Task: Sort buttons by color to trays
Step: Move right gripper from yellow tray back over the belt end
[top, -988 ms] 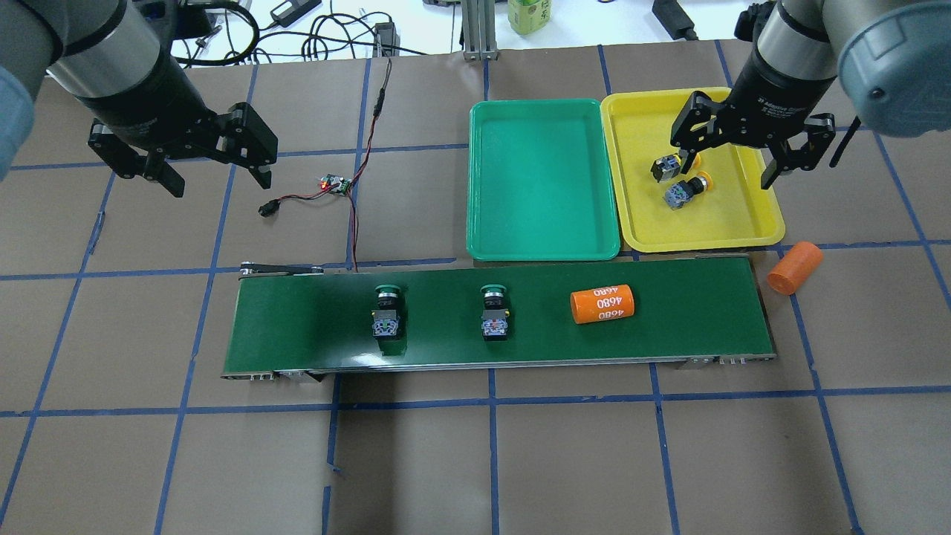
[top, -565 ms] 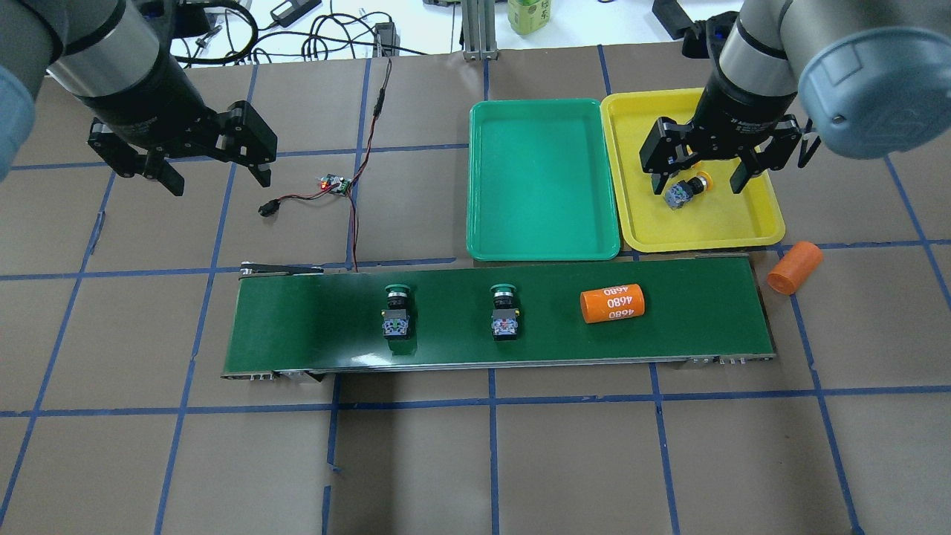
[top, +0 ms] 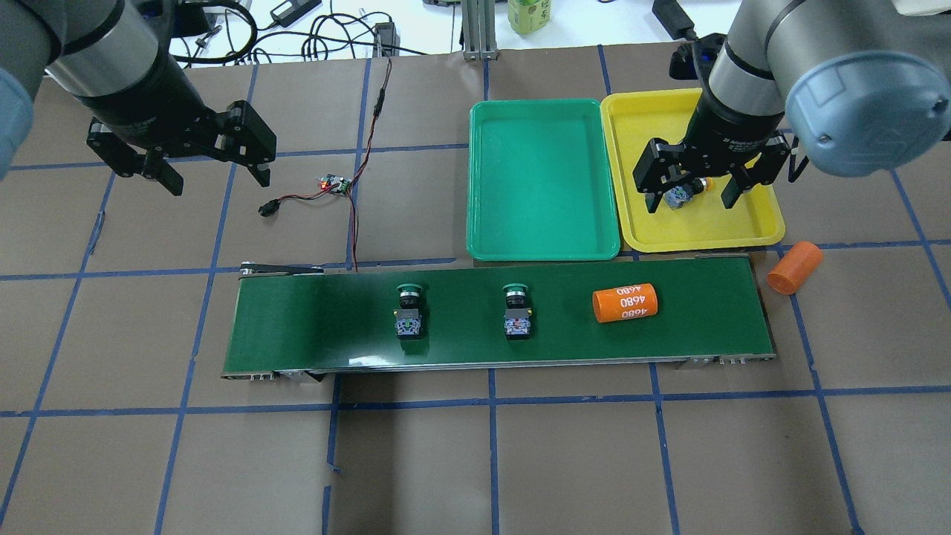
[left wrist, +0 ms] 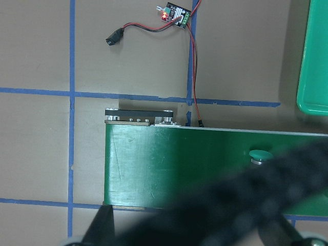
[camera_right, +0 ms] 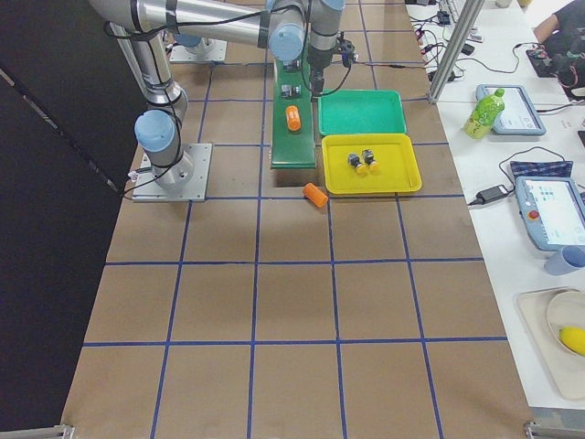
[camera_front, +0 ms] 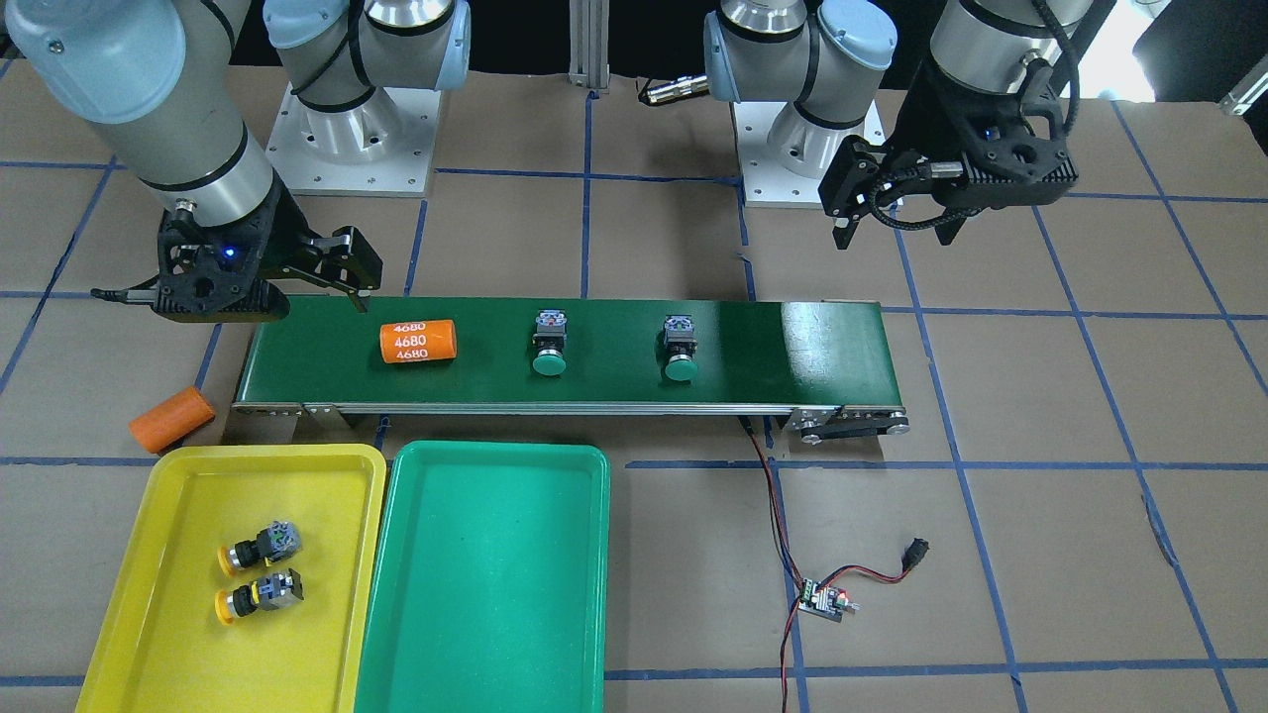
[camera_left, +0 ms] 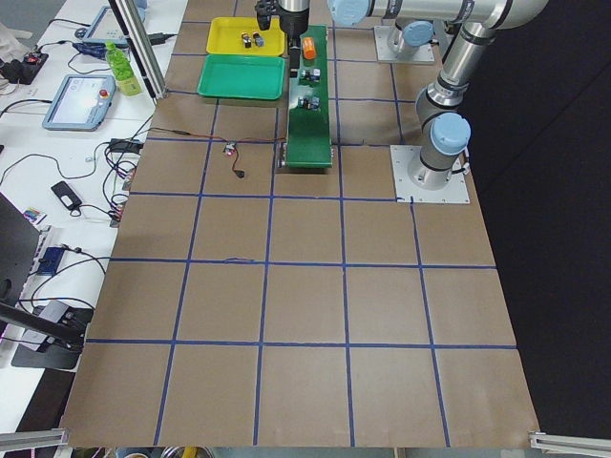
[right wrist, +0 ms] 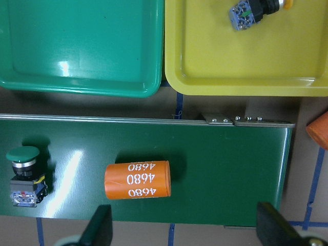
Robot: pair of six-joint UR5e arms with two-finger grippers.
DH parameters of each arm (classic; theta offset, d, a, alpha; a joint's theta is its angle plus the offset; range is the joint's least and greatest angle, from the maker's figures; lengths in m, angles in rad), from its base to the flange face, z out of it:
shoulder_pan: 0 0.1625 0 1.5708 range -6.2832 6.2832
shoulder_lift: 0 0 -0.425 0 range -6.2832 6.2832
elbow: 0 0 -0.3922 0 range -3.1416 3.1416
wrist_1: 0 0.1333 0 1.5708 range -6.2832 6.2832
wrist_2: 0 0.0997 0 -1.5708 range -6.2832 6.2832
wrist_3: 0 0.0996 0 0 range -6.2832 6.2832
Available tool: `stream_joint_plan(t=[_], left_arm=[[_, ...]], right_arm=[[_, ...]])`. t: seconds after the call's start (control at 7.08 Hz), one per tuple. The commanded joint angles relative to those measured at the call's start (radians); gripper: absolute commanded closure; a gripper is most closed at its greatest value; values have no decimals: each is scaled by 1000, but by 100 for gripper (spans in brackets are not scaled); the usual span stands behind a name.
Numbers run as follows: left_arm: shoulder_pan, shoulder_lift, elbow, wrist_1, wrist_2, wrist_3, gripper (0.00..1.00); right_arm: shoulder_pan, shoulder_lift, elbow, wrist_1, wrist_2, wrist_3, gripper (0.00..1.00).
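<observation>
Looking down on the counter (top: 475,461), found both green-capped buttons lying on the dark-green conveyor belt (top: 297,327): left green button (top: 409,312) and right green button (top: 517,310), well apart, each with its long axis across the belt, cap pointed away from the robot toward the trays, grey terminal block toward the robot. Noted an orange cylinder (top: 625,303) printed 4680 farther right on the same belt, long axis along it, and a plain orange cylinder (top: 795,267) on the counter off the belt's right end. Saw the green tray (top: 542,186) and yellow tray (top: 743,223) side by side beyond the belt. Found, in the front-facing view, the nearer yellow button (camera_front: 260,546) and farther yellow button (camera_front: 260,592) inside the yellow tray, just beside each other, roughly parallel, long axes across the tray's width and slightly slanted, caps pointed to the robot's right. Saw the right end effector (top: 689,199) released, jaws spread wide, grasping nothing, raised, its wrist view taking in the orange cylinder and both trays' near rims. Saw the left end effector (top: 219,182) likewise released and grasping nothing, raised over the belt's left end, its wrist view taking in that end, one green cap and a small circuit board (top: 334,183) with red and black wires.
</observation>
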Motion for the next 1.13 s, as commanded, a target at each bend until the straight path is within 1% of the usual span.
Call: stream_joint_plan(t=[0.0, 0.42, 0.56, 0.99], left_arm=[[1, 3, -2, -1, 2, 2, 0], [-1, 3, 1, -1, 1, 2, 0], [1, 3, 0, -1, 2, 2, 0], [-1, 3, 0, -1, 1, 2, 0]], right_arm=[[-1, 6, 3, 1, 2, -15, 0], [0, -4, 47, 0, 5, -15, 0], [-1, -4, 49, 0, 42, -15, 0], [0, -4, 55, 0, 50, -15, 0]])
